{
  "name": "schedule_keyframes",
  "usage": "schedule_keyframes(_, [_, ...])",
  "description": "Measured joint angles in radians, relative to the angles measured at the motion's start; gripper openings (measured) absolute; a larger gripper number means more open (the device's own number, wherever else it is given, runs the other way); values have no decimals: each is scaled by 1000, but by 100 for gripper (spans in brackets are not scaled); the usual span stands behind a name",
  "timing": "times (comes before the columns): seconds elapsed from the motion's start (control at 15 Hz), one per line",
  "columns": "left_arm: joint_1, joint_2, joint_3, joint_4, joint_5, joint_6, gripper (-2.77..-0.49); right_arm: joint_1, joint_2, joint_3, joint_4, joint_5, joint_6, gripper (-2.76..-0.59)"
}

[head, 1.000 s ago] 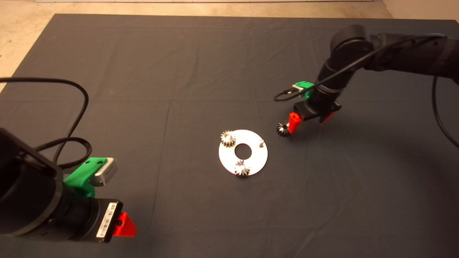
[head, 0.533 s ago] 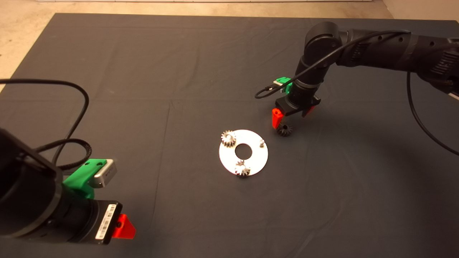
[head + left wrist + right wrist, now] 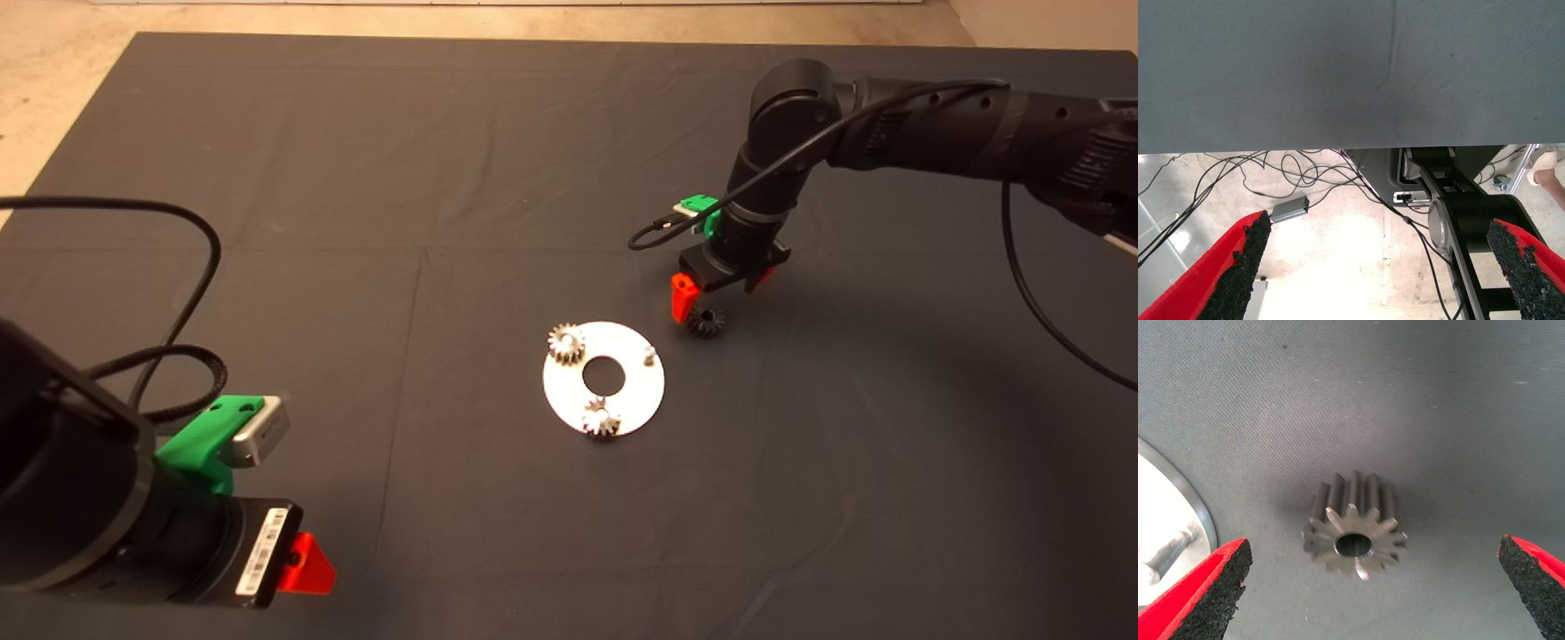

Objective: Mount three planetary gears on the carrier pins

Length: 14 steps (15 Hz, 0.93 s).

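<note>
Right gripper hung at the mat's 2 o'clock, pointing down, fingers spread wide. Left gripper parked at 8 o'clock, fingers apart.

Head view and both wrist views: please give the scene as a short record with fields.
gears on pins: two, one at the disc's far left, one at its near edge
free pin: one, right side
loose gear: upright on mat, beside the disc
right gripper: open, above the loose gear
left gripper: open, parked lower left
</note>
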Motion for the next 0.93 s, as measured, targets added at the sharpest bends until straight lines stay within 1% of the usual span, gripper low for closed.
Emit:
schedule_keyframes(0.2, [0,0,0,0,0,0,-93,-32,0,-2,-23,-1,-3,-60])
schedule_keyframes(0.27, [0,0,0,0,0,0,-93,-40,0,-2,-26,-1,-3,-60])
schedule_keyframes(0.4, [0,0,0,-1,0,0,-93,-42,0,-3,-30,-1,-3,-67])
schedule_keyframes(0.6, [0,0,0,-1,0,0,-93,-42,3,-3,-31,0,-3,-68])
schedule_keyframes(0.73, [0,0,0,-1,0,0,-93,-42,8,-3,-32,0,-3,-80])
schedule_keyframes(0.8, [0,0,0,-1,0,0,-93,-42,11,-3,-32,0,-3,-80])
schedule_keyframes(0.87, [0,0,0,-1,0,0,-93,-42,12,-3,-32,0,-3,-86])
schedule_keyframes(0.93, [0,0,0,-1,0,0,-93,-42,13,-3,-33,-1,-3,-98])
